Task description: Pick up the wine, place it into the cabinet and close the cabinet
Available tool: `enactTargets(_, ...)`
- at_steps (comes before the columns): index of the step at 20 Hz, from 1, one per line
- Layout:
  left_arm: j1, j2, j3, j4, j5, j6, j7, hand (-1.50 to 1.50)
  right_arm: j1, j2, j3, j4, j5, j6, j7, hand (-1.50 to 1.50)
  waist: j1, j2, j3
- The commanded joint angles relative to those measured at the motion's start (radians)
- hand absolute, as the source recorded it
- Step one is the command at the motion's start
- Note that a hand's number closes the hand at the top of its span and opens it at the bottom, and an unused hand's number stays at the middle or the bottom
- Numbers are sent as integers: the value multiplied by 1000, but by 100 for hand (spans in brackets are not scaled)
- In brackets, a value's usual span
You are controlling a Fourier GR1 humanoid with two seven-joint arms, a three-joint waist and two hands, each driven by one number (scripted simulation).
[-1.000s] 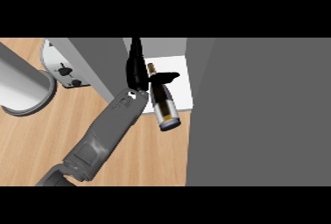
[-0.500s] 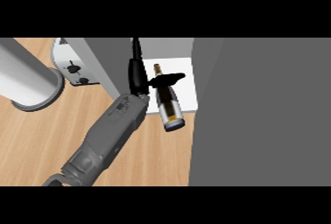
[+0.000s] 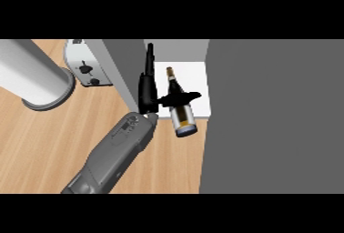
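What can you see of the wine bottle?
The wine bottle is dark glass with a pale label low on its body and a gold-topped neck. It lies lengthwise, neck pointing into the cabinet, base jutting past the white shelf. The black hand has let go and is drawing back; the bottle rests on the shelf.

Left hand (image 3: pixel 147 93) — fingers straight, thumb hooked

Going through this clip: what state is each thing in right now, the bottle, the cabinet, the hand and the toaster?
Wine bottle: released, neck pointing into the cabinet, base out past the shelf's front edge.
Cabinet: open, white shelf showing.
Left hand: open, drawing back from the bottle, thumb across its body.
Toaster: standing on the counter, untouched.
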Motion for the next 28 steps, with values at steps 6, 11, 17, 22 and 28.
enactTargets(6, 217, 28, -88, -354, -19, -46, 69, -150, 33, 8, 55, -184, 24, -62, 82, -150, 17, -4, 0)
enactTargets(11, 377, 143, -147, -604, -37, -68, 147, -150, 25, -21, 5, -216, -4, -69, 114, -150, 24, -6, 0)
enactTargets(17, 546, 255, -186, -822, -79, -86, 204, -150, -47, -26, 39, -171, 44, -85, 158, -150, 20, 0, 0)
enactTargets(22, 693, 369, -142, -1009, -48, -170, 198, -150, -47, -65, -69, -160, -58, -56, 152, -150, 19, 1, 1)
enactTargets(28, 774, 469, -77, -1105, 45, -340, 180, -150, 17, -175, -16, -163, -30, 93, 122, 150, 14, -1, 1)
